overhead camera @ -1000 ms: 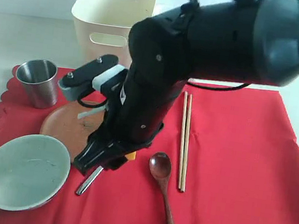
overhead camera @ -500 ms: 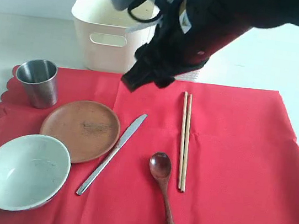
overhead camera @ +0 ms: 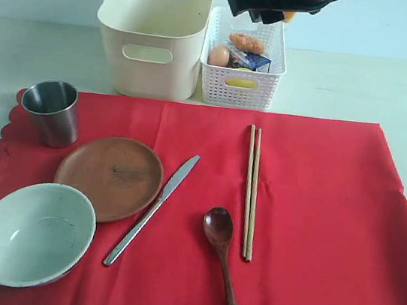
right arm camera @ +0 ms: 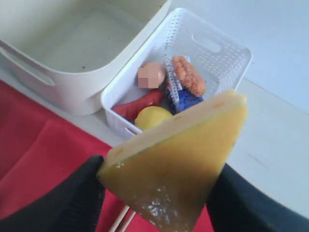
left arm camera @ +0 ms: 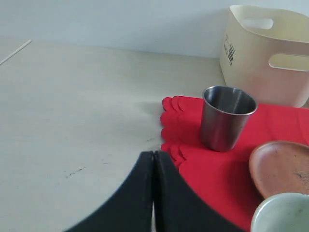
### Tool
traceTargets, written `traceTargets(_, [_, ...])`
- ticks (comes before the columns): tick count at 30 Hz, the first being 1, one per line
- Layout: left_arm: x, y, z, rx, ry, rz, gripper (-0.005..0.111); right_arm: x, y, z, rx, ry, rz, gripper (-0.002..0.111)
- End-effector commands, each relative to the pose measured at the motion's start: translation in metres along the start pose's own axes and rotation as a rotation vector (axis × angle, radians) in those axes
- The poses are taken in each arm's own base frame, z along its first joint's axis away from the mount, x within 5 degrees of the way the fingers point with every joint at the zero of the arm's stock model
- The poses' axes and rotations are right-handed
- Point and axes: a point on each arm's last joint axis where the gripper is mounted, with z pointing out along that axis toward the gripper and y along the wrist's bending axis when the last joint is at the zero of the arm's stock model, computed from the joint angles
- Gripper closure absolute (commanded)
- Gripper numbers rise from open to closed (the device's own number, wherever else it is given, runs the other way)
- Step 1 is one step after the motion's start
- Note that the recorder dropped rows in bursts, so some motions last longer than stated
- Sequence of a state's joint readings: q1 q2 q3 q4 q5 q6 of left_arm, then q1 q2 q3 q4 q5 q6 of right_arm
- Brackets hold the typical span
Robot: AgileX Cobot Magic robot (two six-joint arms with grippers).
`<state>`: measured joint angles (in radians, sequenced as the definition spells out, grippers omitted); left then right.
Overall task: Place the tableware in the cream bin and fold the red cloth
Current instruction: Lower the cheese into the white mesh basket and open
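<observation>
On the red cloth (overhead camera: pixel 316 214) lie a steel cup (overhead camera: pixel 51 111), brown plate (overhead camera: pixel 109 177), pale bowl (overhead camera: pixel 33 233), knife (overhead camera: pixel 151 210), wooden spoon (overhead camera: pixel 222 265) and chopsticks (overhead camera: pixel 250 193). The cream bin (overhead camera: pixel 154 32) stands behind the cloth with nothing visible inside it. My right gripper (overhead camera: pixel 282 0) hangs above the white basket, shut on a yellow cheese wedge (right arm camera: pixel 176 159). My left gripper (left arm camera: pixel 153 157) is shut on nothing, low over the bare table beside the cloth's scalloped edge (left arm camera: pixel 170 145), short of the cup (left arm camera: pixel 224 117).
A white lattice basket (overhead camera: pixel 244 60) stands right of the cream bin. It holds an egg (overhead camera: pixel 219 55), a sausage (overhead camera: pixel 247 42), a lemon (right arm camera: pixel 152 117) and a blue carton (overhead camera: pixel 253 61). Pale tabletop (left arm camera: pixel 72 106) surrounds the cloth.
My right arm has lifted off the cloth near the knife and plate and swung back to above the white basket. The tableware has not moved.
</observation>
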<state>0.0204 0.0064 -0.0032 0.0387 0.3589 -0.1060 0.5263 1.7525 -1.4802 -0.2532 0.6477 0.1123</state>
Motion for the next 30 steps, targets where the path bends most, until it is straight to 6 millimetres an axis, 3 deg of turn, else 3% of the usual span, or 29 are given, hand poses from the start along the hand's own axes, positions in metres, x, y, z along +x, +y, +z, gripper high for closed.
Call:
traceTargets(1, [0.000,0.000,0.000,0.000,-0.010,0.000,0.107,-0.012,-0.025,0.039,0.023,-0.009,0.017,0.108])
traceTargets(4, [0.000,0.000,0.000,0.000,-0.010,0.000,0.107,-0.015,-0.038,0.077,-0.008,-0.001,0.025,0.108])
traceTargets(9, [0.000,0.000,0.000,0.000,-0.010,0.000,0.107,-0.018,-0.038,0.137,-0.041,0.014,0.014,0.108])
traceTargets(13, [0.000,0.000,0.000,0.000,-0.010,0.000,0.107,-0.013,-0.035,0.171,-0.045,0.048,-0.003,0.108])
traceTargets(20, [0.000,0.000,0.000,0.000,-0.010,0.000,0.107,-0.004,-0.034,0.187,-0.041,0.114,-0.024,0.104])
traceTargets(30, [0.000,0.000,0.000,0.000,-0.010,0.000,0.107,0.001,-0.035,0.189,-0.023,0.155,-0.057,0.052])
